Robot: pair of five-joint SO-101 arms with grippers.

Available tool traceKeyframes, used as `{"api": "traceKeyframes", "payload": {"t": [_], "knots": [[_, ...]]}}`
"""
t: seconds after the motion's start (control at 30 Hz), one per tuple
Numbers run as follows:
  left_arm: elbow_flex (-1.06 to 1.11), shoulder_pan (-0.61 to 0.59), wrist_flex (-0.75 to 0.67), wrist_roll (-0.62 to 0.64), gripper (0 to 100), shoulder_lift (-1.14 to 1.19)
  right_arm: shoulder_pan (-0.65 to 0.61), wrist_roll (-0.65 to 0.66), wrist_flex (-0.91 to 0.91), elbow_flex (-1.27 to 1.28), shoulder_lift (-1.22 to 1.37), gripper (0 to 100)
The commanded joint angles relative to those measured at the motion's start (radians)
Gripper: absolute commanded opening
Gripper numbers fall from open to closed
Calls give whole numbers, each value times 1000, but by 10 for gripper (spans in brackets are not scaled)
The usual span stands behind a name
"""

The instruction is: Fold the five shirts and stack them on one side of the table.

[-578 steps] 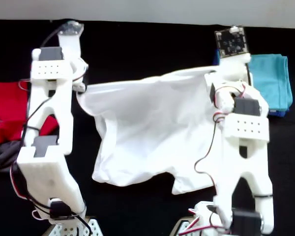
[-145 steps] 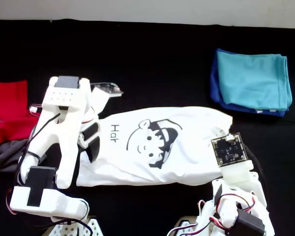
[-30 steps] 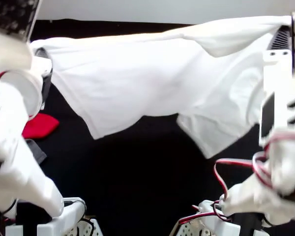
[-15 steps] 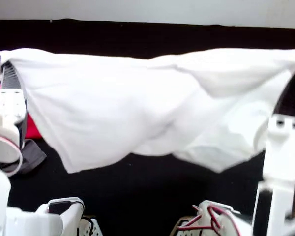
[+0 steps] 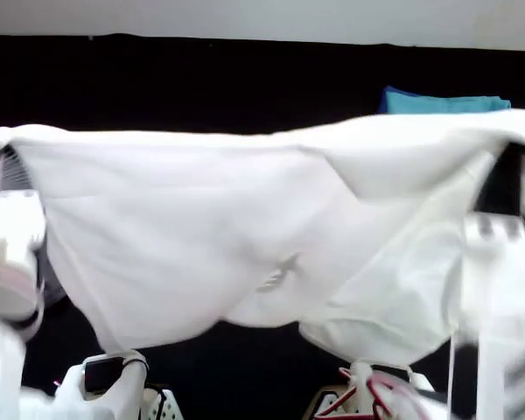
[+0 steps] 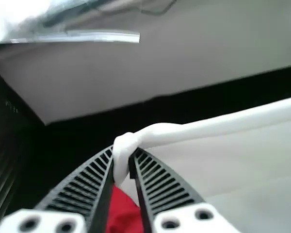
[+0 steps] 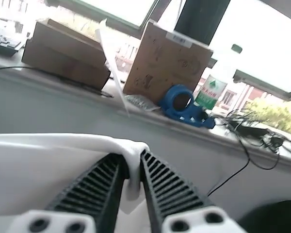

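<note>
The white shirt [image 5: 245, 219], flat on the counter seconds ago, now hangs aloft, and its top edge has sunk enough to uncover the folded teal shirt [image 5: 446, 102] beyond, probably a re-lay before folding. The left hand [image 6: 121, 154] and right hand [image 7: 133, 160] are raised well apart. Each is pinched tight on a bunched corner, with the cloth stretched between them and drooping below.

left arm [image 5: 13, 254]: held high at 9 o'clock in the high view, wrist close under the camera, base at 7 o'clock
left gripper [image 6: 121, 165]: jaws closed tight, pinching a bunched corner of the white shirt [image 5: 192, 236]
right arm [image 5: 494, 289]: upright at 3 o'clock, base near 5 o'clock
right gripper [image 7: 132, 170]: jaws pressed together on the opposite corner
</note>
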Motion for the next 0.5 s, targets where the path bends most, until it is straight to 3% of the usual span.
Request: {"api": "traceKeyframes", "payload": {"t": [0.0,0.27,0.47], "knots": [[157,-44,-6,0,8,62,-50,-17,-44,136,87,5],[292,-27,-176,0,8,381,-101,-15,-317,437,338,5],[-15,42,-222,2,8,693,-114,-12,-503,414,516,5]]}}
